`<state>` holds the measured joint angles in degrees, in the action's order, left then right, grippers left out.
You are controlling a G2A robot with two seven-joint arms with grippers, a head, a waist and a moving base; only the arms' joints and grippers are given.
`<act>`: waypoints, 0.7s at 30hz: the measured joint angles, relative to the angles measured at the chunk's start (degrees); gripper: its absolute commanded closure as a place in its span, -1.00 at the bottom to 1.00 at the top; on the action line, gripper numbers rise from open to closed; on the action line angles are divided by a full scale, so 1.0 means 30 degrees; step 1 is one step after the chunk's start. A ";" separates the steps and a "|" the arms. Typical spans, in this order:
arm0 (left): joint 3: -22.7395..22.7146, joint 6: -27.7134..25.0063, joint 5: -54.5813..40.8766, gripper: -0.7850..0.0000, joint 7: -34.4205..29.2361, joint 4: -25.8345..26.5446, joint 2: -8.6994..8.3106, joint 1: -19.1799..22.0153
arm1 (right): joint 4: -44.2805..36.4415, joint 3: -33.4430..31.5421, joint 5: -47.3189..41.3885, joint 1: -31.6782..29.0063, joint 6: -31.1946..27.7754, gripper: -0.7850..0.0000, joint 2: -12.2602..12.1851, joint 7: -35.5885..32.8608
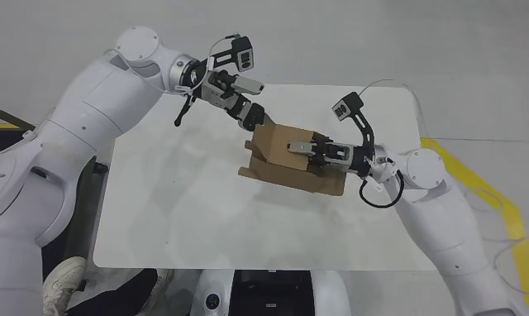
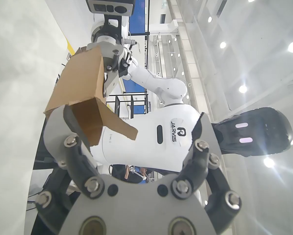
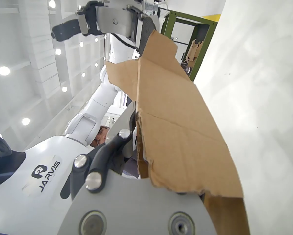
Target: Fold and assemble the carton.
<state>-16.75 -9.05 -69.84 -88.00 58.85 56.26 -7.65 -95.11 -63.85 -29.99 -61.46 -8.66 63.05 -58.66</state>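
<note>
pinching the carton [image 1: 279, 160] is the right gripper [image 1: 306, 148], left gripper [image 1: 254, 117] spread wide at its corner.

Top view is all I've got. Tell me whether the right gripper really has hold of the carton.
Observer: Yes. In the left wrist view the right gripper pinches one wall of the carton at its edge.
Operator: Now report the fingers of the left gripper.
Observer: Open wide. In the right wrist view one finger rests against the carton's far corner; the other sticks out into free air.
Operator: Describe the end it faces.
Observer: The left wrist view looks into an open end, where one flap juts outward, not folded in.
</note>
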 measured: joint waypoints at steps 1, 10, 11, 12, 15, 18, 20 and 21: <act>-0.0037 0.0018 -0.0002 -1.00 0.0000 -0.0068 0.0040 0.0003 | 0.0007 0.0162 -0.0005 0.0079 0.0009 1.00 0.0034 -0.0062; -0.0027 0.0356 0.0053 -1.00 0.0000 -0.0027 0.0488 -0.0136 | 0.0526 0.1880 0.0082 0.1167 -0.0168 1.00 0.0478 -0.0079; -0.0023 0.0377 0.0055 -1.00 0.0000 -0.0040 0.0522 -0.0149 | 0.0588 0.1963 0.0061 0.1242 -0.0195 1.00 0.0509 -0.0078; -0.0024 0.0394 0.0055 -1.00 0.0000 -0.0061 0.0563 -0.0159 | 0.0652 0.2062 0.0055 0.1337 -0.0210 1.00 0.0545 -0.0088; -0.0057 0.0401 0.0037 -1.00 0.0000 -0.0159 0.0633 -0.0173 | 0.0789 0.2191 0.0100 0.1500 -0.0257 1.00 0.0610 -0.0071; -0.0173 0.0321 0.0032 -1.00 0.0000 -0.0506 0.0644 -0.0159 | 0.0990 0.1979 0.0051 0.1441 -0.0431 1.00 0.0610 0.0144; -0.0301 0.0248 0.0030 -1.00 0.0000 -0.0850 0.0620 -0.0146 | 0.1082 0.1654 0.0042 0.1299 -0.0517 1.00 0.0558 0.0262; -0.0408 0.0228 -0.0022 -1.00 0.0000 -0.1088 0.0595 -0.0147 | 0.1099 0.1372 0.0075 0.1162 -0.0558 1.00 0.0506 0.0354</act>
<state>-17.98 -8.36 -69.90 -88.00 55.58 58.04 -8.09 -91.81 -59.73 -29.76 -57.97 -10.34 64.57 -57.60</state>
